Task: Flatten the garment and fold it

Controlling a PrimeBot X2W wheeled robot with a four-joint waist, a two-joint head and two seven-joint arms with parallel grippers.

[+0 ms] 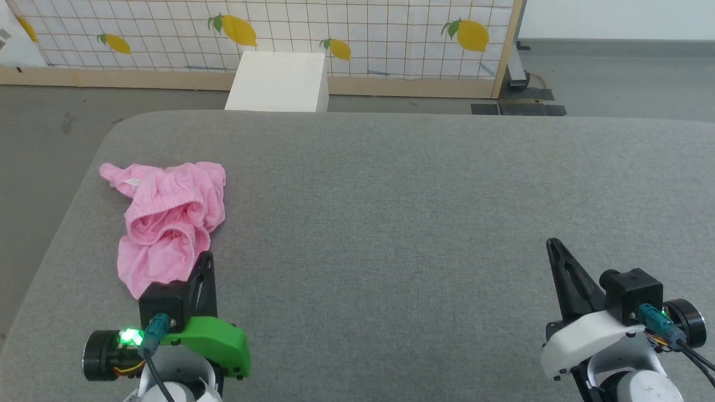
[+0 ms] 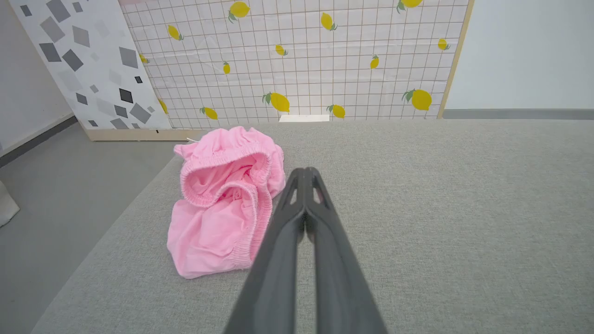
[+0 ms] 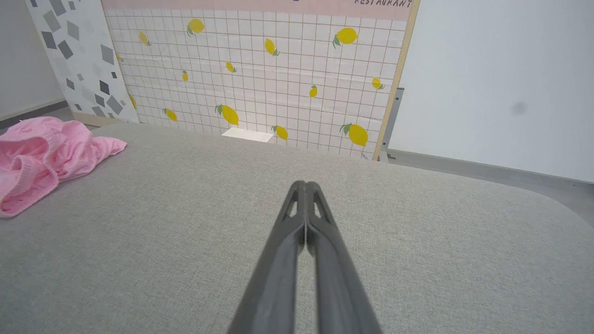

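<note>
While the crumpled light-pink knit garment [image 1: 167, 218] is seen bunched on the left side of the grey fabric-covered tabletop [image 1: 391, 195], the left gripper [image 1: 206, 258] and right gripper [image 1: 553, 244] are held pressed together, empty, over the tabletop's near left and near right.

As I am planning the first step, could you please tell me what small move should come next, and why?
Probably open the left tool and ease it left onto the near edge of the garment. It lies crumpled, unheld, on the grey surface; the left tool is shut close beside it, while the right tool, also shut, is far off across the surface.
</note>
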